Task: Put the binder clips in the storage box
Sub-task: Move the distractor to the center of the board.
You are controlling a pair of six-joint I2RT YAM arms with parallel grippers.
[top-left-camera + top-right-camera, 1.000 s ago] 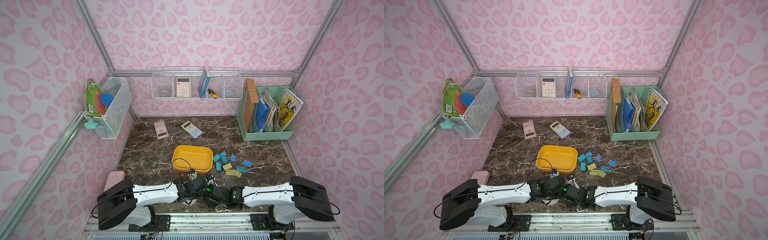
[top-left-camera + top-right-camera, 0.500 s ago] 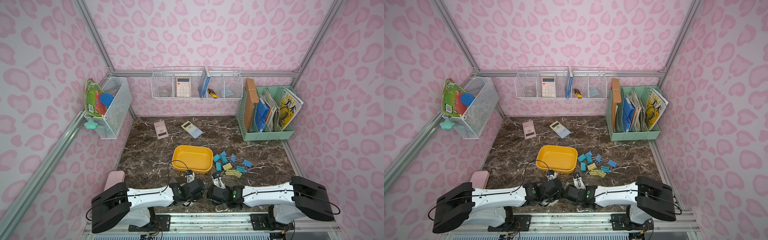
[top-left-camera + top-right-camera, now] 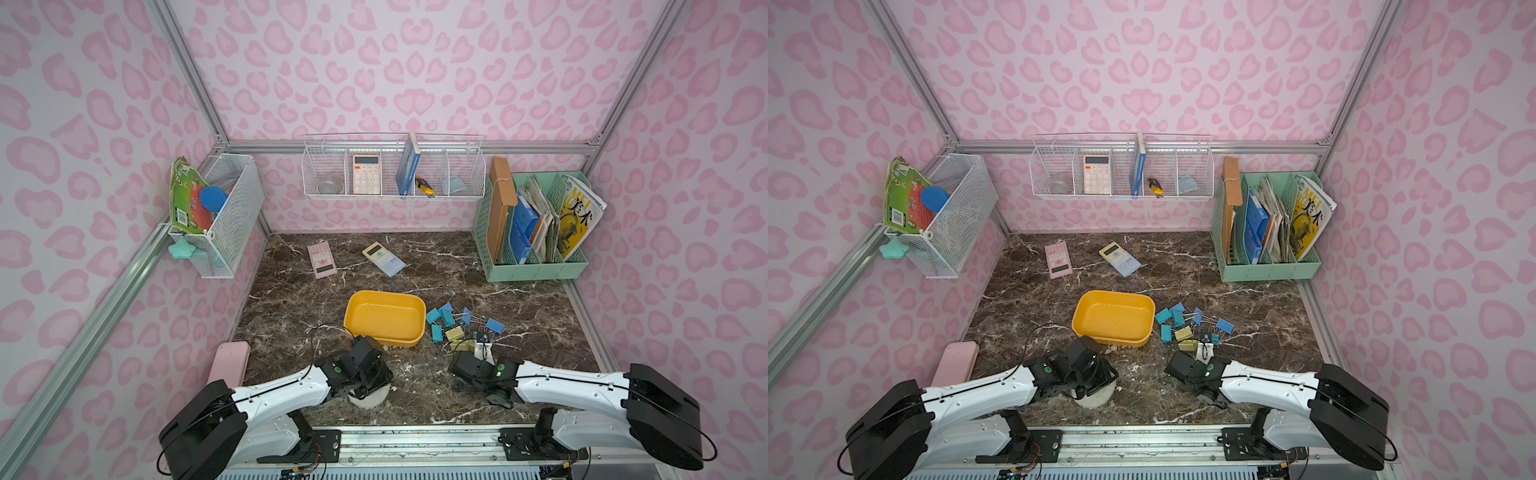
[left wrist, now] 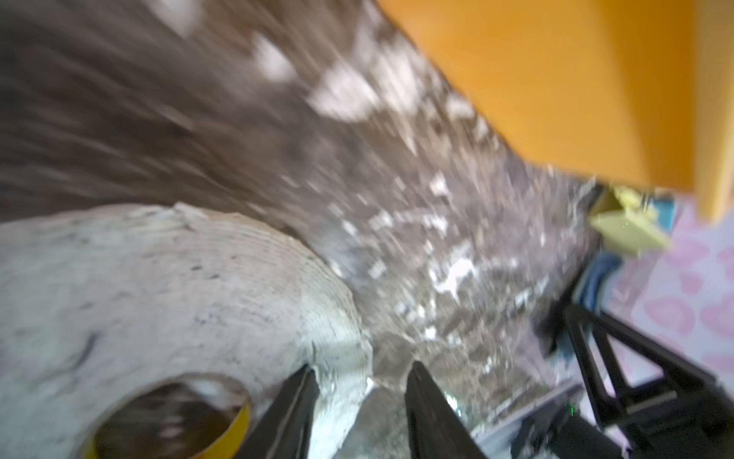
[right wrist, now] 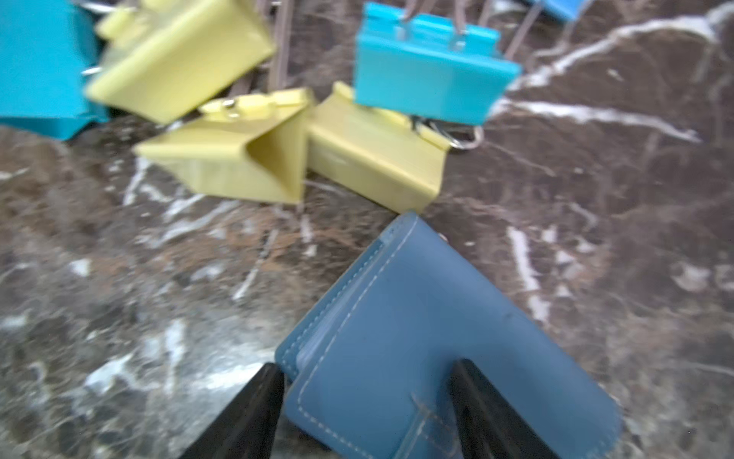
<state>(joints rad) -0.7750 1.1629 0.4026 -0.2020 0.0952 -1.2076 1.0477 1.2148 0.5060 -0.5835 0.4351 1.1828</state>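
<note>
The yellow storage box [image 3: 386, 296] [image 3: 1115, 294] sits mid-table with nothing in it. To its right, several teal, blue and pale yellow binder clips [image 3: 453, 330] [image 3: 1183, 332] lie in a loose heap. My right gripper [image 3: 481, 347] [image 3: 1203, 351] [image 5: 363, 367] is at the heap's near edge. It stands open over a flat blue stitched pad [image 5: 437, 318], with yellow clips [image 5: 238, 159] and a teal clip [image 5: 429, 75] just beyond. My left gripper [image 3: 374, 382] [image 4: 361, 365] hovers over a white tape roll [image 4: 159, 286]. Its tips are apart and hold nothing. The box wall [image 4: 556, 79] is close by.
The tape roll [image 3: 370, 400] lies near the front edge under the left wrist, and a pink case [image 3: 230, 361] rests at front left. Two calculators [image 3: 322, 259] [image 3: 383, 258] lie further back. A green file organizer [image 3: 536, 266] stands at back right. White wire baskets hang on the walls.
The two grippers, close together at the front centre a second ago, have drawn apart. The left went over the tape roll, the right went to the clips and its jaws have widened.
</note>
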